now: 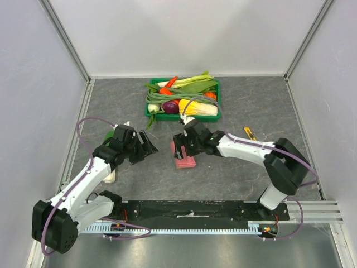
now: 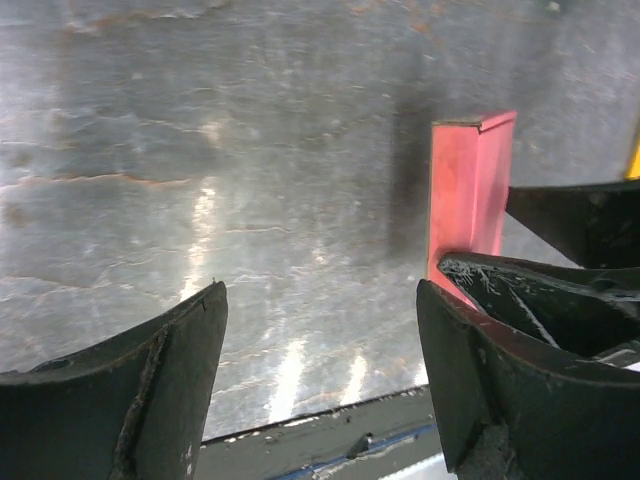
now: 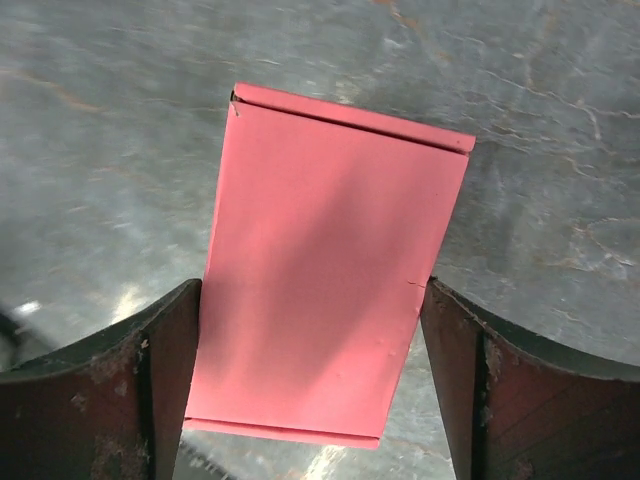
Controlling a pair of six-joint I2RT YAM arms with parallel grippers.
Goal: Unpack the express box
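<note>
My right gripper [image 3: 312, 300] straddles the express box [image 3: 335, 230], fingers at its two long edges; they grip it. The box is held up off the desk [image 3: 100, 120]. My left gripper [image 2: 320, 300] hangs open and empty, left of the box, farther off.

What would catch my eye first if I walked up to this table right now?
The pink express box at mid-table stands out most. It sits between the fingers of the right gripper, which grip it. At the far side is a green crate heaped with colourful vegetables. The left gripper stands open beside the box.
</note>
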